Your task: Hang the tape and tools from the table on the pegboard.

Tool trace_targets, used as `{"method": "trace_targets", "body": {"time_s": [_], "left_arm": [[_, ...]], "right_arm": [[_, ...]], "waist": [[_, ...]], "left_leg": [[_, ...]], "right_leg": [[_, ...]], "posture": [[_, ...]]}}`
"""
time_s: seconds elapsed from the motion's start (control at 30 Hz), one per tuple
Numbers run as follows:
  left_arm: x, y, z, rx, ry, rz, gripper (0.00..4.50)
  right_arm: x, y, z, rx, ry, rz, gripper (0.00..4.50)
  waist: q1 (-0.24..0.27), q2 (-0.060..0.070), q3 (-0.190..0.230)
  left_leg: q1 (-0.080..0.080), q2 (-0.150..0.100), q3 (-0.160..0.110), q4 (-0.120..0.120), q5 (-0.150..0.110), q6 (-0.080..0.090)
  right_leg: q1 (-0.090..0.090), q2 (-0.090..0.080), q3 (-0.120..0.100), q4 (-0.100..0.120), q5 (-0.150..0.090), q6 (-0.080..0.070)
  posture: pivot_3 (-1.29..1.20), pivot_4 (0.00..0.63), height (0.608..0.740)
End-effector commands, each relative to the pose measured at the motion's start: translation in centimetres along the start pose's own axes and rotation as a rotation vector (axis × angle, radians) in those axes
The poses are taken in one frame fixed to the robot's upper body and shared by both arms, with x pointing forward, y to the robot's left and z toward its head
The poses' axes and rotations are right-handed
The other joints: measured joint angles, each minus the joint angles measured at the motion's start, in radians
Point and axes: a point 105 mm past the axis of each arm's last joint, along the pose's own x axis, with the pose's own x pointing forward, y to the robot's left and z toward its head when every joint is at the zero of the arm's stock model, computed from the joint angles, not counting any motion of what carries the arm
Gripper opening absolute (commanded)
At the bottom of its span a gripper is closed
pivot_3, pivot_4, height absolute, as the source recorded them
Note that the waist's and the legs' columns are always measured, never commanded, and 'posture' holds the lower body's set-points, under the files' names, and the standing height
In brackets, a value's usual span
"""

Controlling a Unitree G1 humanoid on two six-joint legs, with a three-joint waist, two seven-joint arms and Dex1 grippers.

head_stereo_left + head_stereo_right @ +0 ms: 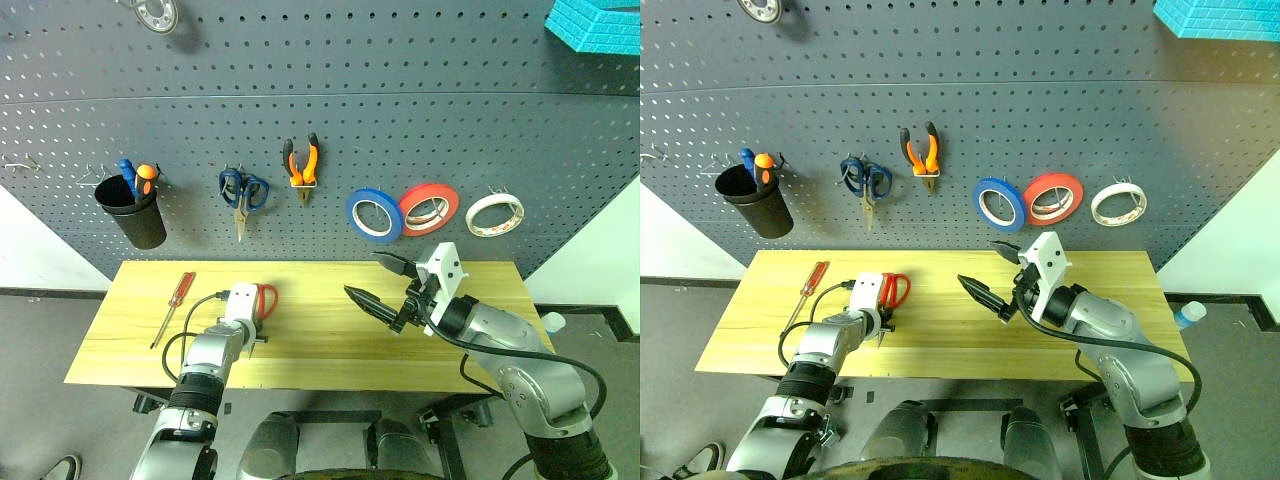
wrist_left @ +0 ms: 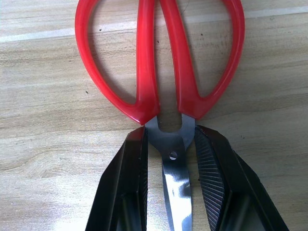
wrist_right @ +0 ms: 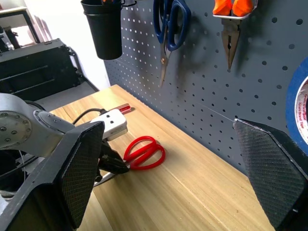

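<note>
Lying flat left of centre on the light wooden table [image 1: 330, 330], the red-handled steel scissors [image 2: 161, 72] point their loops toward the back edge; the left gripper [image 2: 171, 159] clamps their pivot, while the right gripper [image 1: 385, 285] hangs open.

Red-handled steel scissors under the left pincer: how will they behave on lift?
The red-handled steel scissors are likely rigid, not floppy. The left pincer is shut on the blades near the pivot, so the large red loops may hang heavier and tilt the scissors. The polished steel looks slippery, though the ribbed fingers should help. Lying flat on the light wood table, they are unlikely to roll.
</note>
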Motion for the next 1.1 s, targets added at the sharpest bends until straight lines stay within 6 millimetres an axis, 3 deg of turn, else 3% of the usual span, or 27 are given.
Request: {"method": "trace_targets", "body": {"time_s": [0.03,0.2,0.4,0.63,0.8,1.1], "left_arm": [[-0.2,-0.6,-3.2,0.024,0.067,-0.027,1.06],[-1.9,-0.3,-3.3,0.083,-0.015,-0.020,1.06],[-3.8,0.0,-1.6,0.169,-0.177,0.017,1.06],[-4.5,-0.7,-0.6,0.229,-0.285,0.035,1.06],[-5.4,-1.2,1.6,0.329,-0.424,0.040,1.06],[-7.7,-2.9,5.5,0.460,-0.697,0.044,1.06]], "right_arm": [[0.1,0.1,1.0,-0.029,-0.035,0.002,4.50],[0.1,0.0,0.8,-0.026,-0.033,-0.001,4.50],[0.0,-0.2,0.6,-0.025,-0.030,-0.010,4.50],[0.2,-0.5,0.4,-0.022,-0.028,-0.019,4.50],[0.2,-0.8,0.2,-0.025,-0.027,-0.025,4.50],[0.5,-1.4,0.2,-0.034,-0.030,-0.028,4.50]], "waist": [[-0.001,0.000,0.000],[0.004,0.000,0.000],[0.008,-0.006,0.004],[0.007,-0.013,0.008],[0.009,-0.013,0.008],[0.040,-0.013,0.006]], "left_leg": [[0.000,0.000,0.000,-0.002,0.000,0.000],[0.000,0.000,0.000,-0.011,0.000,0.000],[-0.004,0.000,0.000,-0.013,0.000,0.000],[-0.006,0.000,0.000,-0.010,0.000,0.000],[-0.017,0.000,-0.001,-0.010,0.001,-0.001],[-0.017,0.000,0.000,-0.007,0.001,-0.001]], "right_leg": [[0.000,0.000,0.000,-0.002,0.000,0.000],[0.000,0.000,0.000,-0.009,0.002,-0.002],[-0.004,-0.001,0.000,-0.010,0.001,-0.003],[-0.005,-0.001,0.000,-0.011,0.002,-0.003],[-0.015,-0.001,0.000,-0.010,0.004,-0.004],[-0.015,-0.001,0.000,-0.010,0.005,-0.006]], "posture": [[0.33,0.100,0.740],[0.33,0.095,0.740],[0.33,0.091,0.740],[0.33,0.086,0.740],[0.34,0.078,0.740],[0.35,0.063,0.740]]}}
